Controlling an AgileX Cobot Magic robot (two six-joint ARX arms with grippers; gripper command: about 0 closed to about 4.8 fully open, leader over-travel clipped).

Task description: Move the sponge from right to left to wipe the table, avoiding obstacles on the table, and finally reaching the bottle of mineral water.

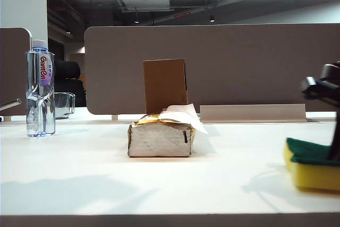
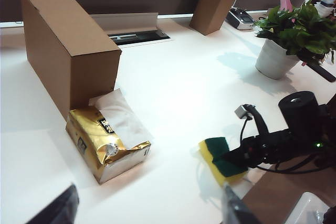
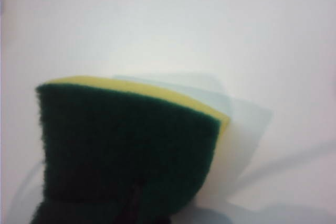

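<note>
**Ann:** Two obstacles sit mid-table: the tissue pack (image 1: 159,139), gold top, white sheet poking out, and the upright cardboard box (image 1: 164,85) directly behind it, the two touching or nearly so from the left wrist camera.

**Ben:** And the sponge (image 1: 312,166)?

**Ann:** Far right of the table (image 1: 106,184), green scouring layer up, yellow foam down on the white surface. The right gripper (image 2: 231,157) is clamped on it; from the left wrist camera its dark fingers come in over the green layer, and the right wrist camera has that green face at its lower left.

**Ben:** Where's the bottle of mineral water (image 1: 41,89)?

**Ann:** Standing at the far left, white cap, red lettering on the label, well apart from the sponge, with the obstacles between them. A glass cup (image 1: 64,104) sits just behind it.

**Ben:** Left side?

**Ann:** The left gripper (image 2: 147,211) hangs above the table with its jaws spread wide, nothing between them, only the two dark fingertips (image 2: 58,211) showing at the frame's edge. A potted plant (image 2: 294,30) stands further back, beyond the right arm.
</note>
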